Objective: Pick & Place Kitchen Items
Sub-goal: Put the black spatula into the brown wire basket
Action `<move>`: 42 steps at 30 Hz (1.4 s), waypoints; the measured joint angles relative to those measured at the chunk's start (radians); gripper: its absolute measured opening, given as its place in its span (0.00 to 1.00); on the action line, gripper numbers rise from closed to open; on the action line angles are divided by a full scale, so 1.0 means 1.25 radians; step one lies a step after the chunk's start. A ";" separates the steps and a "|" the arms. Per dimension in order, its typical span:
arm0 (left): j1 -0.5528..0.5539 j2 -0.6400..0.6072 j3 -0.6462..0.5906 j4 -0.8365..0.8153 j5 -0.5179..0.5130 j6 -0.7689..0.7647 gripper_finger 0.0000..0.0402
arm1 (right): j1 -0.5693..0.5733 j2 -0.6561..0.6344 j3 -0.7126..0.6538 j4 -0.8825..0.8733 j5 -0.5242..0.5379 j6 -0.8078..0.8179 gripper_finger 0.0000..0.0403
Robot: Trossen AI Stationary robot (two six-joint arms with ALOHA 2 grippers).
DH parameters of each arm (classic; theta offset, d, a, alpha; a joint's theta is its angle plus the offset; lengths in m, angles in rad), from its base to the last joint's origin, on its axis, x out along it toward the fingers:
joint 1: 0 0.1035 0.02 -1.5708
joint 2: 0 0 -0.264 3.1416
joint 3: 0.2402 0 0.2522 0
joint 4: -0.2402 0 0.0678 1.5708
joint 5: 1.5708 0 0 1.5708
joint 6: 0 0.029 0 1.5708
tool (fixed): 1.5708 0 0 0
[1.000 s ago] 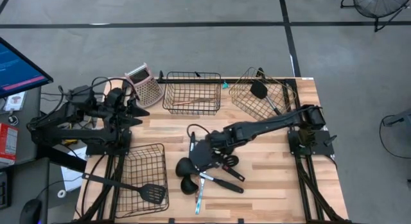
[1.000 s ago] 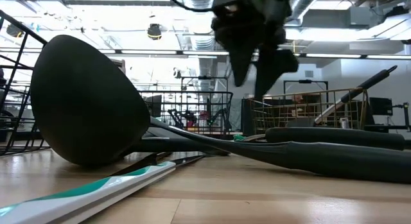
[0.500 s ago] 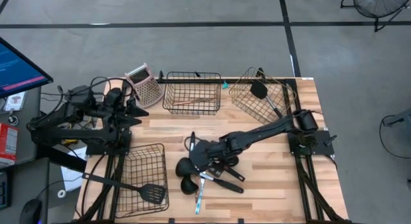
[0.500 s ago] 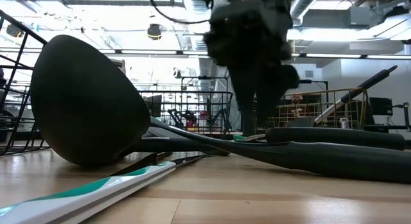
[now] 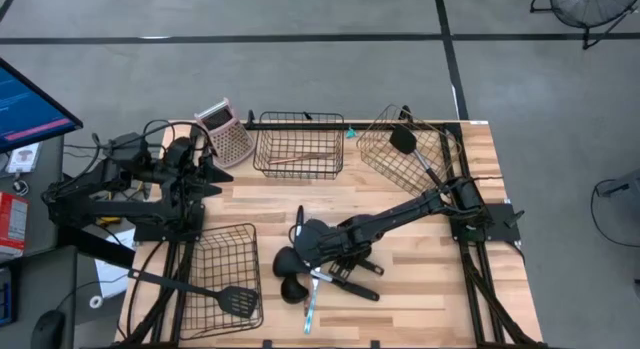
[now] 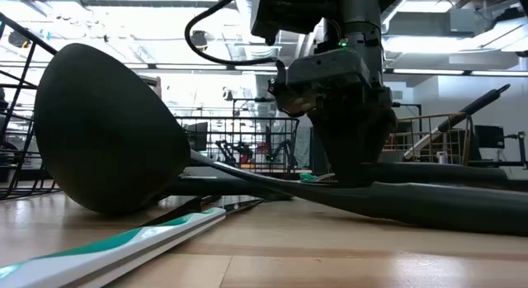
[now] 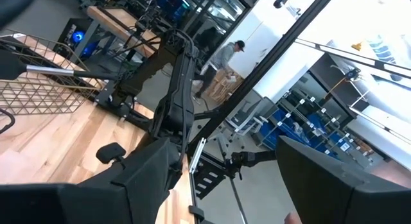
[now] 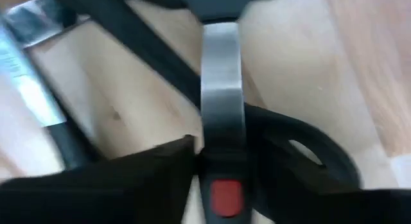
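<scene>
A pile of kitchen items lies on the wooden table's near middle: black ladles, black handles and a teal-and-white handle. My right gripper points down into this pile. In the right wrist view it is shut on a utensil with a flat silver shaft. My left gripper waits open above the table's left edge, holding nothing. My right gripper pinches the utensil between its two fingers at the black grip with a red spot, just where the silver shaft joins it. The fingers come from above, pointing down, and stand across the handle. The utensil lies among the other handles in the pile.
At the far edge stand a black wire basket holding a wooden-handled utensil, a tipped brass basket with a black spatula, and a pink-topped grater. Another black basket with a spatula sits near left.
My right gripper has come down onto the pile and shifted slightly toward the table's near edge. Its fingers, apart a second ago in the low view, have closed in on the utensil's handle. The pile has stayed where it was.
</scene>
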State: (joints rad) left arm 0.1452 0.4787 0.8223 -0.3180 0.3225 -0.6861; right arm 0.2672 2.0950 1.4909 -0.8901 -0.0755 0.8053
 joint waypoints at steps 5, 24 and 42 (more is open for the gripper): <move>0.000 0.000 0.000 0.000 0.000 0.000 0.67 | -0.007 -0.005 -0.001 -0.008 -0.003 -0.006 0.24; 0.000 0.000 0.000 0.000 0.000 0.000 0.67 | -0.029 -0.222 -0.002 -0.008 0.025 0.005 0.24; 0.000 0.000 0.000 0.001 0.000 0.000 0.67 | -0.043 -0.517 -0.001 0.162 0.039 0.000 0.24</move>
State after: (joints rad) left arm 0.1452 0.4789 0.8223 -0.3170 0.3229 -0.6857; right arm 0.2134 1.4493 1.4899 -0.6879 -0.0261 0.8051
